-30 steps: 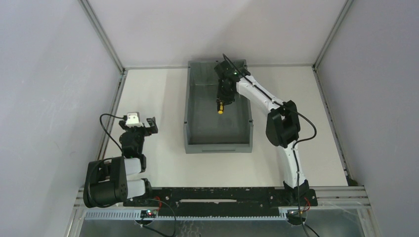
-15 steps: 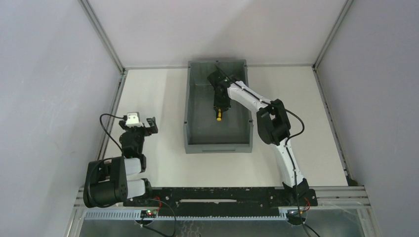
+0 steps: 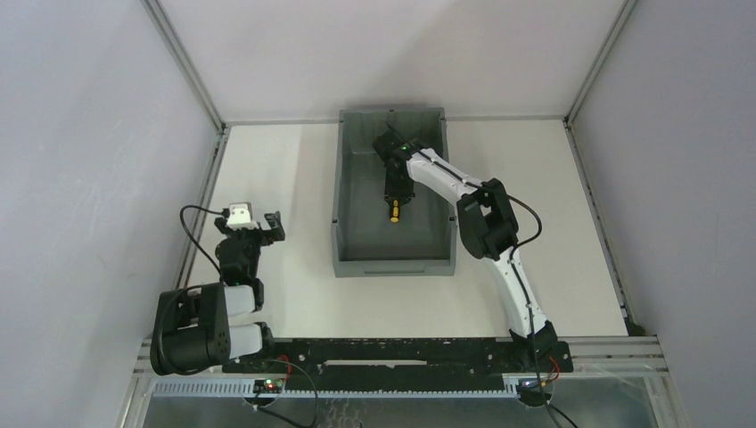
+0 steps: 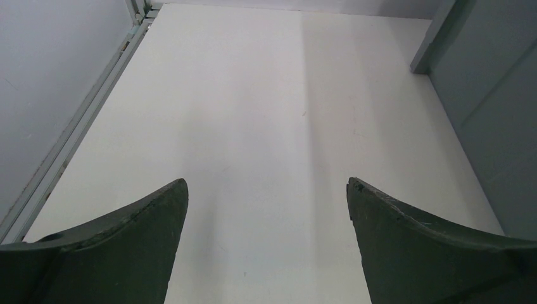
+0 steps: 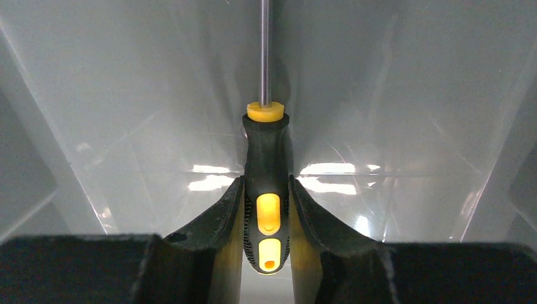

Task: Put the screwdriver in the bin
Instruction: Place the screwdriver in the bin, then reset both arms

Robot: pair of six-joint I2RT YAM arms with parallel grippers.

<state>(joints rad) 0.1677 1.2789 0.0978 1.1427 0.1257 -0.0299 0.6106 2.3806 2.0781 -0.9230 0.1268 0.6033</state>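
Nearest the arm bases, the left claw (image 4: 267,190) stood released, its jaws spread wide above the bare white bench (image 4: 253,95), holding nothing. Farther out, the right claw (image 5: 266,190) was clenched on the small screwdriver (image 5: 266,149) with a yellow-and-black handle and a thin metal shaft. The jaws pressed the handle's flanks near its butt, and the shaft pointed straight ahead of the wrist. The tool hung inside the large grey plastic bin (image 3: 338,209) with tall walls, about halfway along its length. Whether its tip touched the floor could not be told. It looked light and stiff, so it should not sag or swing in the grip. The rubbery black handle seemed the right place to hold, being broad and grippy. The polished shaft was probably too thin and slick for a sure hold. A short drop onto plastic would likely do it no harm, though it might roll.
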